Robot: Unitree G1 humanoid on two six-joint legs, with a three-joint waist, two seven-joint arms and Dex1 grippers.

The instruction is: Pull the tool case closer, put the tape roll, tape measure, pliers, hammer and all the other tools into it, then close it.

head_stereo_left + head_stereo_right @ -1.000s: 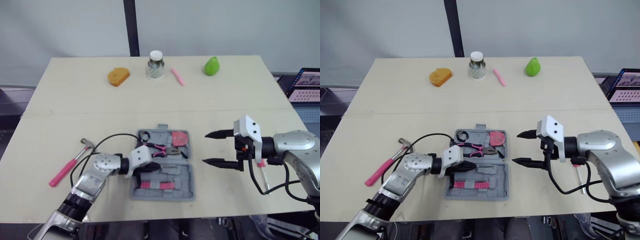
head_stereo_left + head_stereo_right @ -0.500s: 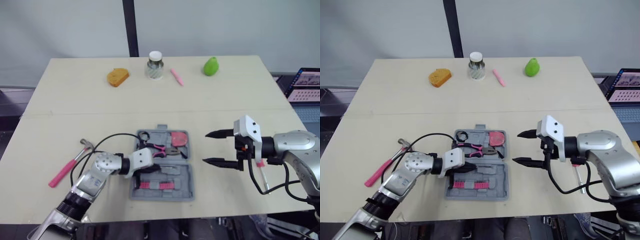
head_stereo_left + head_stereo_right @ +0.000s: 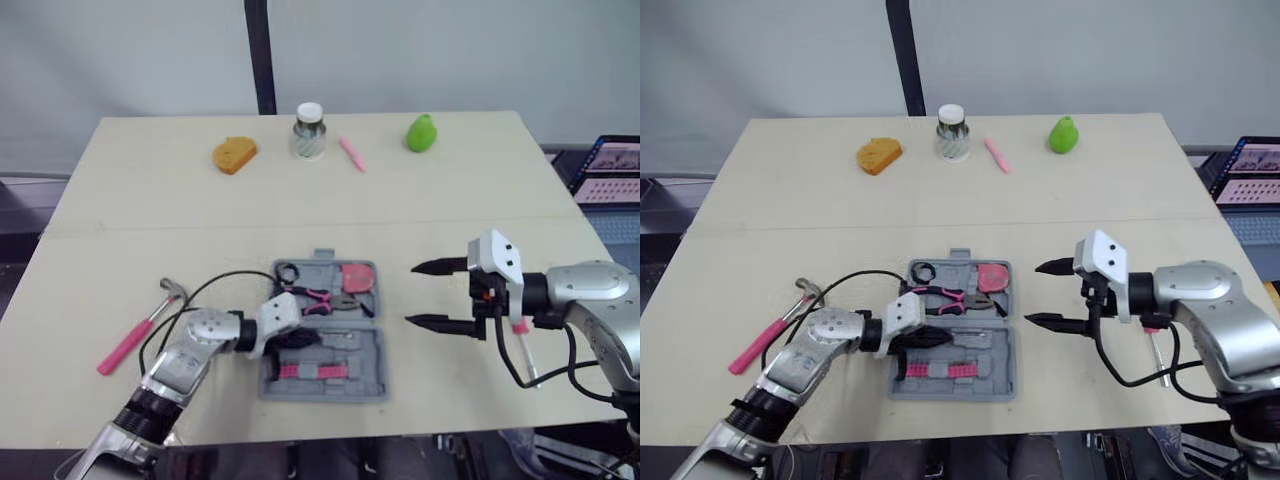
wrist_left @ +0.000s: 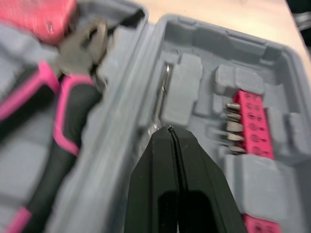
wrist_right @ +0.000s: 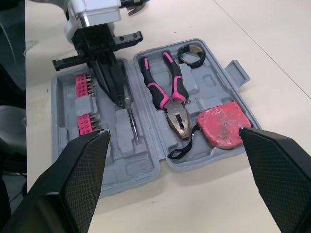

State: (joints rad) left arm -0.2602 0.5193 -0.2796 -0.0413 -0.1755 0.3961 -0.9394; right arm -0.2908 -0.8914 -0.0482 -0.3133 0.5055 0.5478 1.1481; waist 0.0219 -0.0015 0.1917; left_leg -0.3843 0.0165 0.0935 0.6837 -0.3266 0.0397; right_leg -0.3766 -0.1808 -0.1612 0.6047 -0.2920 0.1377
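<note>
The grey tool case [image 3: 372, 372] lies open at the table's front centre. In its far half sit pink-handled pliers [image 5: 167, 92], a red tape measure [image 5: 221, 126] and a black tape roll [image 5: 190, 55]. Its near half holds pink bit strips [image 5: 85, 104] and a thin metal shaft [image 5: 132, 121] in a slot. My left gripper [image 4: 169, 130] is shut inside the near half, tips at the shaft's end, with nothing seen between them. My right gripper [image 3: 410, 295] hovers open just right of the case. The pink-handled hammer [image 3: 140, 325] lies on the table left of the case.
A pink-handled tool [image 3: 522, 345] lies under my right forearm. Along the far edge stand an orange bread piece [image 3: 234, 154], a jar [image 3: 309, 130], a pink stick [image 3: 353, 153] and a green pear [image 3: 422, 131]. A laptop [image 3: 612, 165] sits off the table's right side.
My left gripper has stayed in the same place, still shut. The right gripper has held its place, open.
</note>
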